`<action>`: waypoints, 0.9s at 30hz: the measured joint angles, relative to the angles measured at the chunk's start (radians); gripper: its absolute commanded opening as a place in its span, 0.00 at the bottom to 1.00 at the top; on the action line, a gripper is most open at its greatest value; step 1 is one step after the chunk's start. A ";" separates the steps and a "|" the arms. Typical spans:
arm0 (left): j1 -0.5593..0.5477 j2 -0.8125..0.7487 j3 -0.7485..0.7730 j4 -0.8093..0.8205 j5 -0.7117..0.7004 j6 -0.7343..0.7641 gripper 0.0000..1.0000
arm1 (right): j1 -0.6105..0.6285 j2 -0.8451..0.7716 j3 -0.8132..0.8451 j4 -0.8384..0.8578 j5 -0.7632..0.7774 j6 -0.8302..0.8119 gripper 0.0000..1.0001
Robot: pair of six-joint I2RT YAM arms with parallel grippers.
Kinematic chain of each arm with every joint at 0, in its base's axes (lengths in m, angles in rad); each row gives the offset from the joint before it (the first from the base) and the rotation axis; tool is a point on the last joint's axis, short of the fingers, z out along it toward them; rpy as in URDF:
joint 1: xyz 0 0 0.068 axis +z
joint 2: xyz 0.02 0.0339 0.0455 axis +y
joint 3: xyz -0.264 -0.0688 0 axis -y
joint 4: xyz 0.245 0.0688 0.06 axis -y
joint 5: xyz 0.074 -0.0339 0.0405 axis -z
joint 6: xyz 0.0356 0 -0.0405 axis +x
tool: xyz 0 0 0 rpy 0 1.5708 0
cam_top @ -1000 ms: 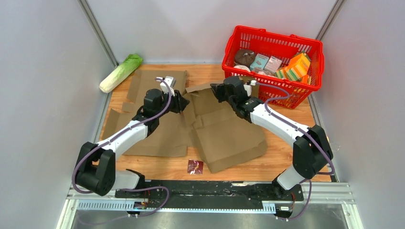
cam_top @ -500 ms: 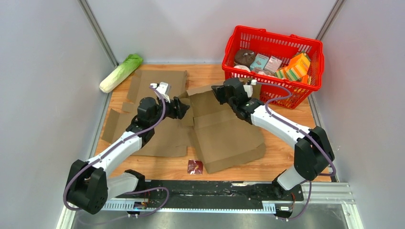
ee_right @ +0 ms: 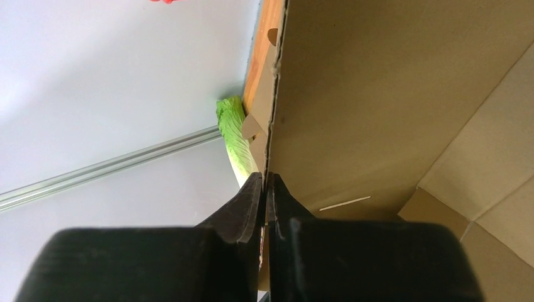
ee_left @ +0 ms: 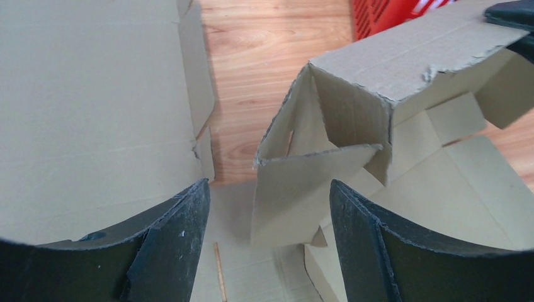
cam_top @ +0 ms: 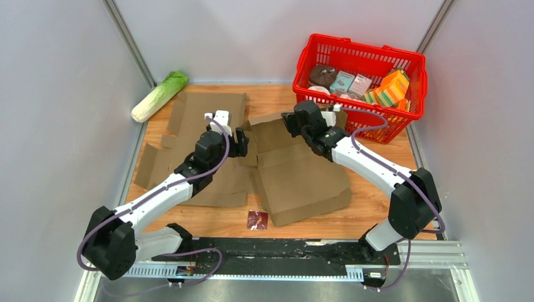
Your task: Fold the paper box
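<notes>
The paper box [cam_top: 302, 176] is a brown cardboard blank lying mid-table, its back wall raised. My right gripper [cam_top: 288, 121] is shut on the top edge of that wall; in the right wrist view the fingertips [ee_right: 266, 182] pinch the cardboard edge [ee_right: 274, 94]. My left gripper [cam_top: 242, 141] hovers at the box's left back corner, jaws wide open. In the left wrist view a side flap [ee_left: 308, 182] stands ahead of the open gripper [ee_left: 267, 207], folded in from the raised wall [ee_left: 403, 56]. Nothing touches the left fingers.
A second flat cardboard sheet [cam_top: 208, 110] lies under the left arm. A red basket [cam_top: 359, 44] of groceries stands at the back right, right behind the box wall. A cabbage [cam_top: 160, 94] lies back left. A small dark wrapper [cam_top: 257, 219] sits near the front edge.
The left jaws have opened wide and let go of the flap; the left arm drew back a little. The right gripper has kept its hold on the raised wall.
</notes>
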 measured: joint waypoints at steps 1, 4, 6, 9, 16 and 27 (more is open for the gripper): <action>-0.010 0.014 0.010 -0.001 -0.026 -0.001 0.78 | 0.002 0.000 0.006 -0.004 0.003 0.004 0.08; -0.042 0.056 0.039 -0.004 -0.097 -0.003 0.79 | 0.006 0.002 0.027 -0.032 0.012 0.020 0.07; -0.067 0.073 0.045 0.001 -0.142 -0.004 0.79 | 0.010 0.006 0.039 -0.051 0.018 0.033 0.07; -0.103 0.095 0.045 0.013 -0.187 -0.007 0.79 | 0.010 0.016 0.051 -0.070 0.020 0.055 0.06; -0.135 0.101 0.010 0.080 -0.214 -0.016 0.80 | 0.010 0.030 0.062 -0.090 0.026 0.075 0.05; -0.145 0.203 0.065 0.047 -0.280 -0.080 0.81 | 0.017 0.041 0.075 -0.096 0.025 0.088 0.05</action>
